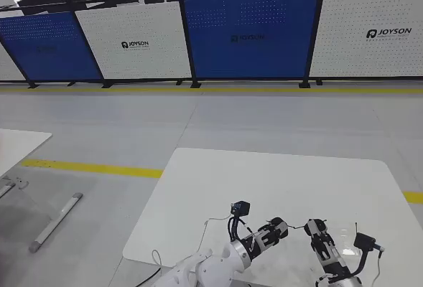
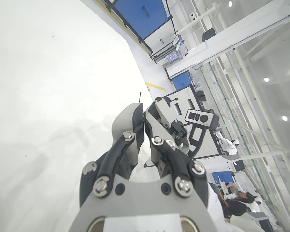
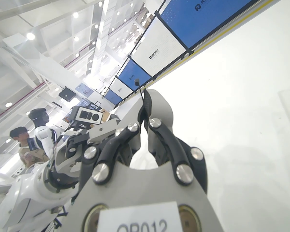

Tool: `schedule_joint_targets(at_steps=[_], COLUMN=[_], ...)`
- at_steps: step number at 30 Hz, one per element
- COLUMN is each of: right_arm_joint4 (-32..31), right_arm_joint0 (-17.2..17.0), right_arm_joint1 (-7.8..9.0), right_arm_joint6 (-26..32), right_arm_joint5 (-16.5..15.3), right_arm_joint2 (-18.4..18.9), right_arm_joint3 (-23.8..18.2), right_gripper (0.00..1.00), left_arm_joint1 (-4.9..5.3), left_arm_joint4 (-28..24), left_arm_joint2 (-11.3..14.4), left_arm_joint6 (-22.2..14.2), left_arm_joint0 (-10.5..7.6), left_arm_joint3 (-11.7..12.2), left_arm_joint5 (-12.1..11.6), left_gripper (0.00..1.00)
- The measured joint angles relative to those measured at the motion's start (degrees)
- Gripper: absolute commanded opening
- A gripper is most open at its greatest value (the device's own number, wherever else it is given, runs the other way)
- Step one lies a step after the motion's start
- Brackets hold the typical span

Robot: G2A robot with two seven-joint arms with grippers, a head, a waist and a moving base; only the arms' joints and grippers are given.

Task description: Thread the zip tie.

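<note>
Top view, white table [image 1: 283, 186], grey floor [image 1: 268, 118], panels [image 1: 250, 36], zip tie [image 3: 140, 90] pinched

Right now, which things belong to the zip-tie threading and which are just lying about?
Job in hand:
thin black plastic zip tie
right gripper, shut on it
left gripper, shut on it too

Just there:
white table
blue and white perforated wall panels
yellow floor line

Matt table [image 1: 283, 179], blk plastic zip tie [image 3: 139, 88], right tool [image 3: 145, 95] matt w/ shiny metal screws [image 3: 100, 170]
</note>
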Motion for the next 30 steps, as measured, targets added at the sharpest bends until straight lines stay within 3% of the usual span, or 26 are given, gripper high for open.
schedule_joint_targets(at_steps=[30], right_arm_joint4=[0.2], right_arm_joint0=[-1.4], right_arm_joint1=[-0.31], right_arm_joint6=[-0.4], right_arm_joint5=[0.1], right_arm_joint2=[1.6], right_arm_joint3=[-1.5], right_gripper=[0.0], left_arm_joint1=[0.0], left_arm_joint4=[0.0], left_arm_joint2=[0.0], left_arm_joint6=[0.0], left_arm_joint0=[0.0], left_arm_joint3=[0.0], left_arm_joint5=[0.0], left_gripper=[0.0])
